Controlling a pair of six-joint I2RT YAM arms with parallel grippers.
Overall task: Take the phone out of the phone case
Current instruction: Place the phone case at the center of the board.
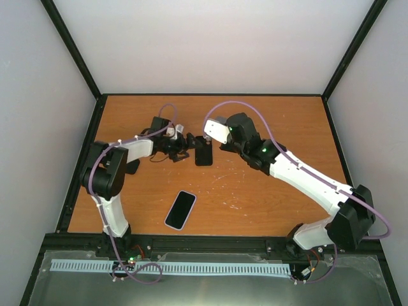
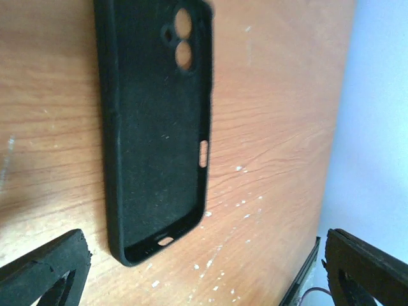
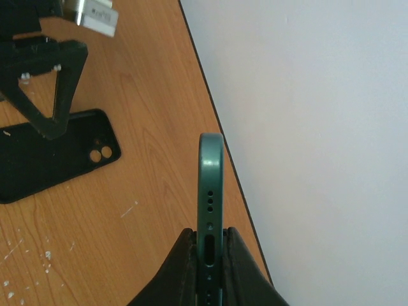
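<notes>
Free of its case, the green phone [image 3: 211, 185] stands edge-on, pinched at its port end by the right gripper [image 3: 209, 234] over the far half of the wooden table [image 1: 268, 191]. The empty black phone case [image 2: 156, 127] lies open-side up just ahead of the left gripper [image 2: 205, 241], whose fingers gape wide on nothing. The task looks all but done: the phone should go down flat on bare wood, clear of the case and the second phone [image 1: 180, 210] by the near edge, before the pinch lets go.
</notes>
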